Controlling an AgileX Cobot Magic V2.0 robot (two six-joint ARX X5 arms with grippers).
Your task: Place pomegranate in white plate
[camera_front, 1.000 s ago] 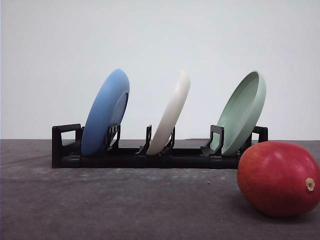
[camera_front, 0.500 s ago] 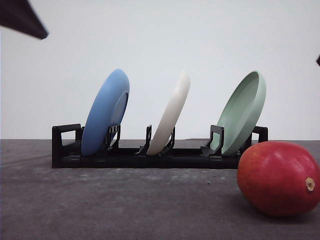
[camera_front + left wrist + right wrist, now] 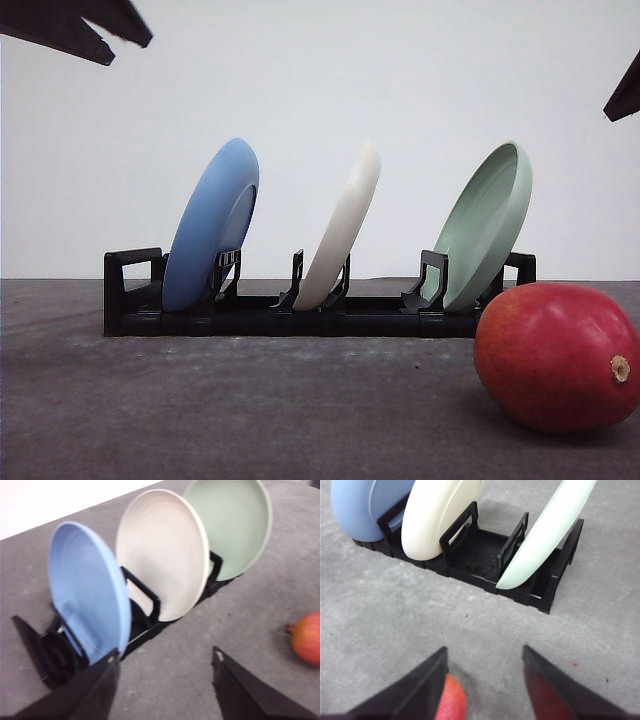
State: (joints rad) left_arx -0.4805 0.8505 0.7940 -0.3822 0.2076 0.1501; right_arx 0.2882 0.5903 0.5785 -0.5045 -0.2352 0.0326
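Three plates stand on edge in a black rack (image 3: 300, 318) at the far side of the grey table (image 3: 250, 410): a blue plate (image 3: 210, 225) at the left, the white plate (image 3: 342, 228) in the middle slot, and a green plate (image 3: 487, 224) at the right, all leaning to the right in the front view. The pomegranate (image 3: 555, 355) lies on the table at the near right, just in front of the rack's right end and apart from the white plate, its tan nub pointing right.

In the right wrist view the right gripper (image 3: 485, 685) hangs above the table with its jaws spread wide and nothing between them; the pomegranate (image 3: 451, 700) sits just beside one finger (image 3: 415, 687), partly hidden under it, and whether they touch cannot be told. The rack (image 3: 475, 560) and the white plate (image 3: 437, 517) lie beyond the fingertips.

In the left wrist view the left gripper (image 3: 165, 682) is also spread open and empty, near the blue plate (image 3: 87, 595). The pomegranate (image 3: 307, 639) lies well off to one side of it, on bare table near the green plate (image 3: 232, 522).

In the front view, dark arm parts show at the top left corner (image 3: 75, 25) and at the upper right edge (image 3: 625, 95).
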